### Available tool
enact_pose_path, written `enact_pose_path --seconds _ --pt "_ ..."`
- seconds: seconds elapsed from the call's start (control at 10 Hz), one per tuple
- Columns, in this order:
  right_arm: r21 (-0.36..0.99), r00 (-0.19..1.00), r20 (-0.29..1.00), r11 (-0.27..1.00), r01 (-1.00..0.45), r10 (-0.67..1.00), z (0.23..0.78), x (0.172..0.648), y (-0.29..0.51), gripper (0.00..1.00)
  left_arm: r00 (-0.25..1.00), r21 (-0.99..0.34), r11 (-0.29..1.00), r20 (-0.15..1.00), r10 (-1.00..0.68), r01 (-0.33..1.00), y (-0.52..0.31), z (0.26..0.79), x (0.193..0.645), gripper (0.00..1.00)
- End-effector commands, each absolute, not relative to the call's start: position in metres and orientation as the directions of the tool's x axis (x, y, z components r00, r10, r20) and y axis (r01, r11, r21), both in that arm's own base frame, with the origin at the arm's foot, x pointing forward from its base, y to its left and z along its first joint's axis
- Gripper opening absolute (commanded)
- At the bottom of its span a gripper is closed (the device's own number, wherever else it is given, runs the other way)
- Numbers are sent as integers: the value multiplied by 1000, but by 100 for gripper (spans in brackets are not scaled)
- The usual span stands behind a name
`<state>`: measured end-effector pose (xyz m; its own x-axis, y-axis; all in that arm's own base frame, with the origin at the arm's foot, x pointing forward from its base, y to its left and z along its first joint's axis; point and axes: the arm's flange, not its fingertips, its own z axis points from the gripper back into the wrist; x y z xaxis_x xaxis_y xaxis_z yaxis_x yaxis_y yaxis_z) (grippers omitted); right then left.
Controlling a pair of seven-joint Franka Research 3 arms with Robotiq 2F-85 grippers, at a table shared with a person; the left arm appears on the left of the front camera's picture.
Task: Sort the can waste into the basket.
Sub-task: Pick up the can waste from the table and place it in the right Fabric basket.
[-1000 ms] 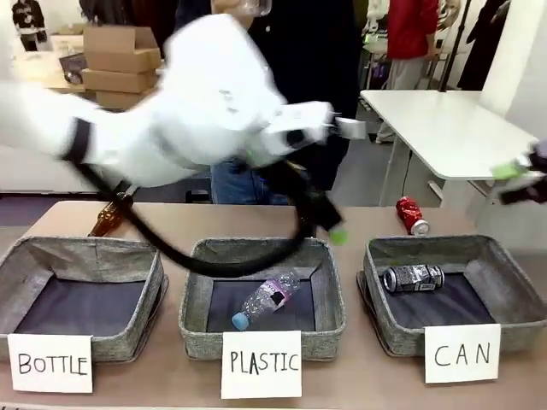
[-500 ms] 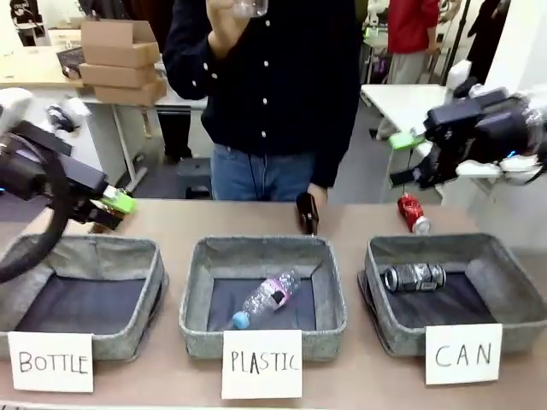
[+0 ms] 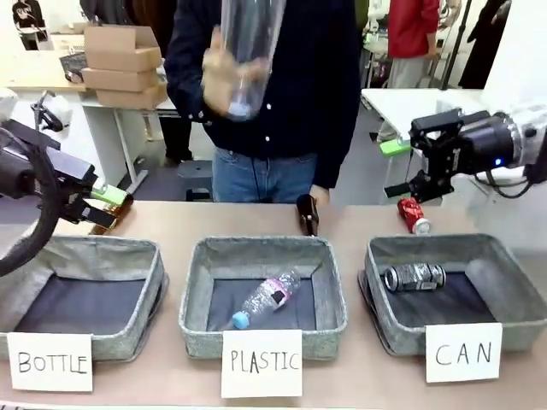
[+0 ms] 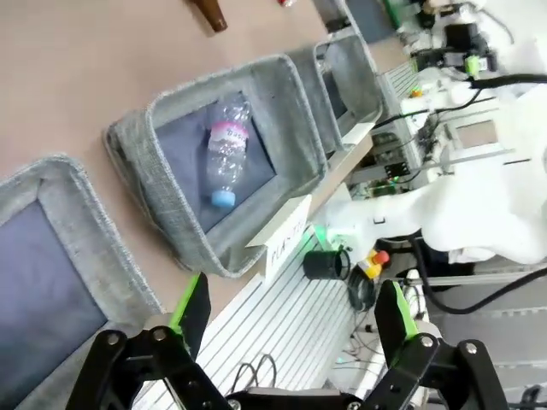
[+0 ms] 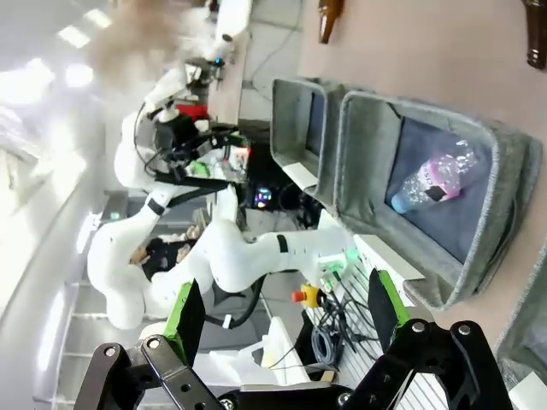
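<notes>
A tan bench (image 3: 359, 220) carries three grey woven baskets, each fronted by a white handwritten card: "BOTTLE" (image 3: 51, 363), "PLASTIC" (image 3: 261, 363), "CAN" (image 3: 462, 353). Behind it are a person, cardboard boxes (image 3: 120, 64) and a white table (image 3: 444, 120). The black-and-silver can (image 3: 414, 277) lies inside the CAN basket (image 3: 513, 286). The red can (image 3: 412, 214) lies on the bench just behind the basket. The left gripper (image 3: 104, 207) and right gripper (image 3: 395, 168) hang released, holding nothing.

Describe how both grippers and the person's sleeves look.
The left gripper is black with bright green pads on two slim fingers; a thick black cable loops beside it. The right gripper matches, with a small blue light on its black body and a white arm behind. The person's sleeves are long and dark, on a buttoned shirt.
</notes>
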<state>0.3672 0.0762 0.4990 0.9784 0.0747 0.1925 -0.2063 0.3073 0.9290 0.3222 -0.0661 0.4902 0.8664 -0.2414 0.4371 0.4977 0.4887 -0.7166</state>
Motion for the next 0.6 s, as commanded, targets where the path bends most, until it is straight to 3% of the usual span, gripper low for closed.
enact_pose_path --seconds 0.0,0.5 --pt "924 967 236 286 -255 99 500 365 80 100 855 -696 500 456 -246 515 -62 490 324 100" --pt "924 967 236 286 -255 99 500 365 80 100 855 -696 500 456 -246 515 -62 490 324 100"
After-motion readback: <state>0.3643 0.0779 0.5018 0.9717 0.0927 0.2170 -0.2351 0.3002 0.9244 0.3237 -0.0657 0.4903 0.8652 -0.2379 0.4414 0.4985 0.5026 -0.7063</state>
